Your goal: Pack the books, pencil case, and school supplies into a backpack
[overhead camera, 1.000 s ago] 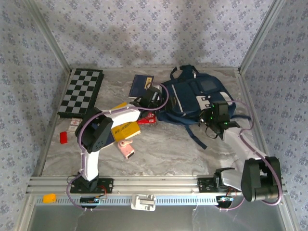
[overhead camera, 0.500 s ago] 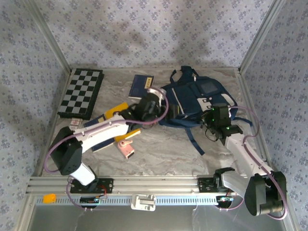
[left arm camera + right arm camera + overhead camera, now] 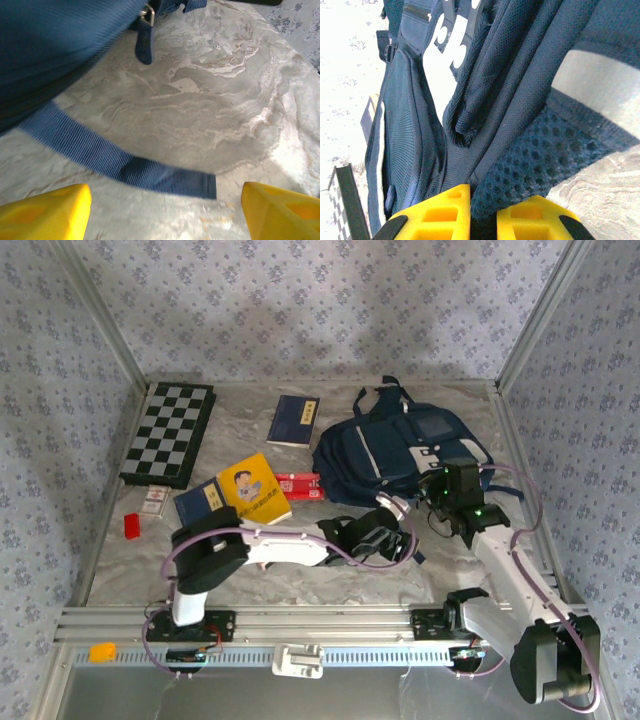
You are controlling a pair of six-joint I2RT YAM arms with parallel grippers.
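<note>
Seen from above, the left gripper (image 3: 388,540) sits low at the near edge of the backpack (image 3: 400,440), and the right gripper (image 3: 455,505) is against its near right corner. At the left wrist, the yellow fingers (image 3: 45,212) stand wide apart, and the backpack's blue strap (image 3: 125,167) lies on the table (image 3: 225,100) just ahead, between them. At the right wrist, the fingers (image 3: 437,212) are pinched narrowly on the backpack's dark fabric.

Marbled grey table (image 3: 240,410), enclosed by blue-flowered walls (image 3: 300,310). Black-and-white checkered board (image 3: 170,432) lies flat, far left. Just beside its near edge sits a small white packet (image 3: 154,500), with a tiny red block (image 3: 132,526) near it. On the front rail (image 3: 350,620), an orange piece (image 3: 102,651) and a white clip (image 3: 299,661), well apart.
</note>
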